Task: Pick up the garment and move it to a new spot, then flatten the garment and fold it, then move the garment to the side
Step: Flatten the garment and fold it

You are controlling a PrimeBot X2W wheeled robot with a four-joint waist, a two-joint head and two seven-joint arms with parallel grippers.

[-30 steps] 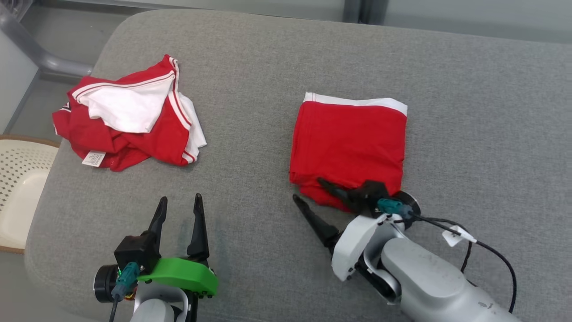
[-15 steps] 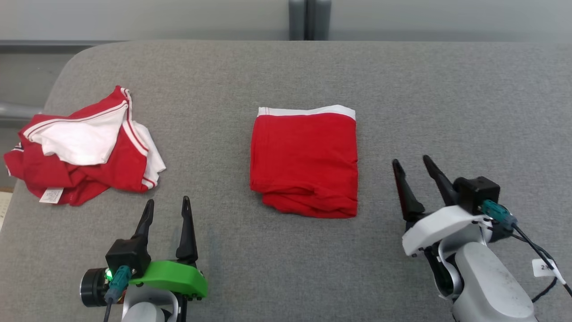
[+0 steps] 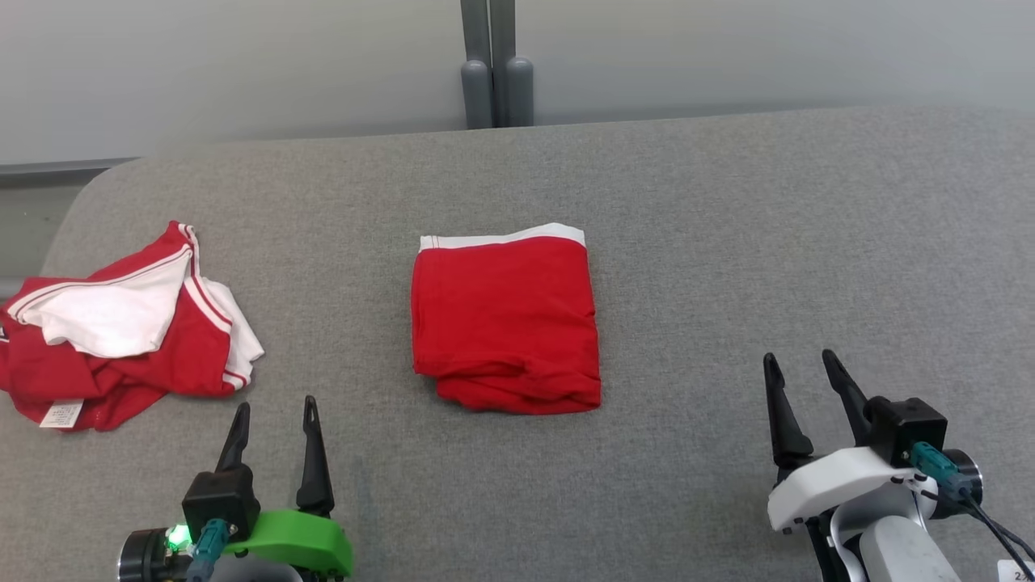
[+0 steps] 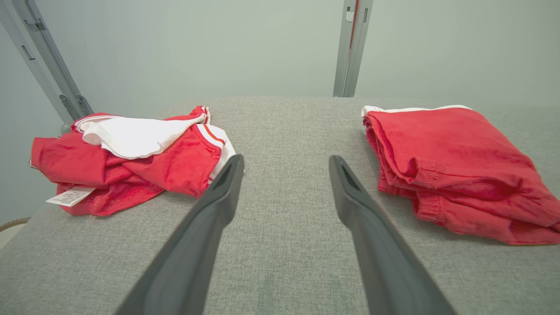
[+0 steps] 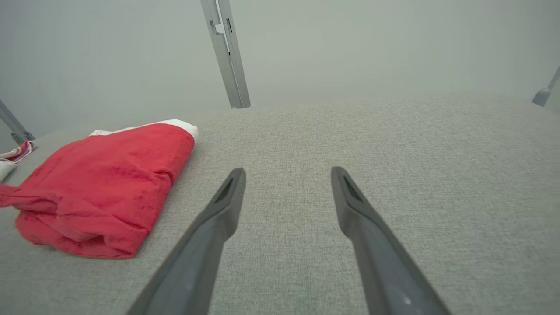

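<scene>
A folded red garment [image 3: 506,319] with a white band along its far edge lies in the middle of the grey padded table [image 3: 728,242]; it shows at the right of the left wrist view [image 4: 455,166] and at the left of the right wrist view [image 5: 105,192]. My left gripper [image 3: 275,408] is open at the lower left, nothing between its fingers [image 4: 223,188]. At the lower right my right gripper [image 3: 800,362] stands open and empty, well to the right of the folded garment, its fingers [image 5: 345,192] over bare fabric.
A second, crumpled red and white garment [image 3: 121,323] with a white label lies at the table's left edge, also in the left wrist view [image 4: 131,157]. A grey post [image 3: 493,73] stands against the pale wall behind the table.
My right gripper has drawn back from the folded garment's near edge to the lower right. The head camera has turned and tilted, so the whole picture has shifted; the garments themselves lie as before.
</scene>
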